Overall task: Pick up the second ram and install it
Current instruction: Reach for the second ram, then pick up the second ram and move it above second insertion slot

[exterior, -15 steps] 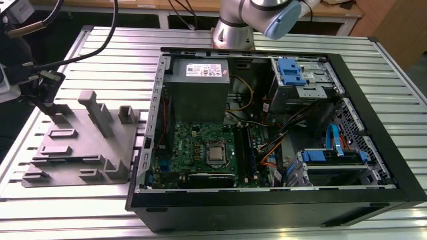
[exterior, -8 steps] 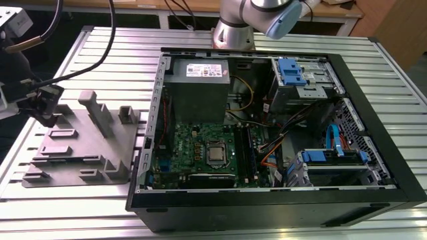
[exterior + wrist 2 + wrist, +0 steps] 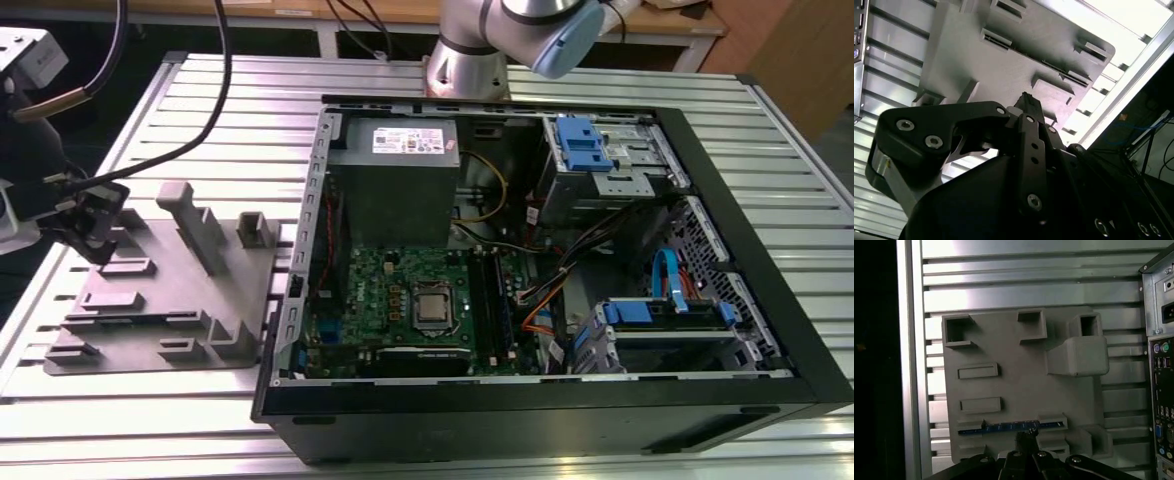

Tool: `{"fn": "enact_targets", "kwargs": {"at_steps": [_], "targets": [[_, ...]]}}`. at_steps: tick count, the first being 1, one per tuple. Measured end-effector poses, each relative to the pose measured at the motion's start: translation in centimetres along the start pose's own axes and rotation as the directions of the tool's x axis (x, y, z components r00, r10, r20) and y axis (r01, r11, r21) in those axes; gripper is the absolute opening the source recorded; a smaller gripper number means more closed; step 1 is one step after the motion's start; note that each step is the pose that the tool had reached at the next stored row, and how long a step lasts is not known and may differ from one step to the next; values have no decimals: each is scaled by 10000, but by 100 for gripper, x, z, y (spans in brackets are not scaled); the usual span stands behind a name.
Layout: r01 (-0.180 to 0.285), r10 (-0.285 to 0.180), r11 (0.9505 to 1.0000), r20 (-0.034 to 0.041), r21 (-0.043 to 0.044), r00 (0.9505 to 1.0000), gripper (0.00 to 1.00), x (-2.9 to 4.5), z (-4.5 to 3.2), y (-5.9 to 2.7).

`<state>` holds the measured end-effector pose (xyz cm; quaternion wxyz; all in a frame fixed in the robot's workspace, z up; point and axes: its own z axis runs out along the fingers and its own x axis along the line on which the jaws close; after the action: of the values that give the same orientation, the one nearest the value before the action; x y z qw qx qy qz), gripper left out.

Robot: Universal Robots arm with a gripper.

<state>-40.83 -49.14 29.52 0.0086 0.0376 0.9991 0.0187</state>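
You are seeing the pincer [image 3: 1026, 436] hanging at the second ram [image 3: 999, 428] in the tray [image 3: 147, 300], 9 o'clock of the case [image 3: 534, 420]; grip: empty.

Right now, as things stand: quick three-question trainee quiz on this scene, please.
1. True or false: the second ram is inside the computer case.
2. The gripper is above: A the case, B the grey tray, C neither.
3. Fill in: the tray lies on the exterior view's ___ of the case.
Key: 1 false, it stands in a tray slot; 2 B; 3 left.
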Motion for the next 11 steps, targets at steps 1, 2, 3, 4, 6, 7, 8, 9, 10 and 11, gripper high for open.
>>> {"fn": "enact_targets", "kwargs": {"at_steps": [1,2,3,4,6,7,8,9,10,11], "targets": [[0,0,10000,-2,-1,10000,7,0,5,-4],[-1,1,10000,-1,-1,10000,7,0,7,-5],[0,0,10000,-2,-1,10000,7,-1,9,-6],[0,0,10000,-2,-1,10000,7,-1,11,-6],[0,0,10000,-2,-1,10000,7,-1,11,-6],[0,0,10000,-2,-1,10000,7,-1,12,-6],[0,0,10000,-2,-1,10000,7,0,12,-6],[0,0,10000,-2,-1,10000,7,-1,12,-6],[0,0,10000,-2,-1,10000,7,-1,12,-6],[0,0,10000,-2,-1,10000,7,-1,13,-6]]}}
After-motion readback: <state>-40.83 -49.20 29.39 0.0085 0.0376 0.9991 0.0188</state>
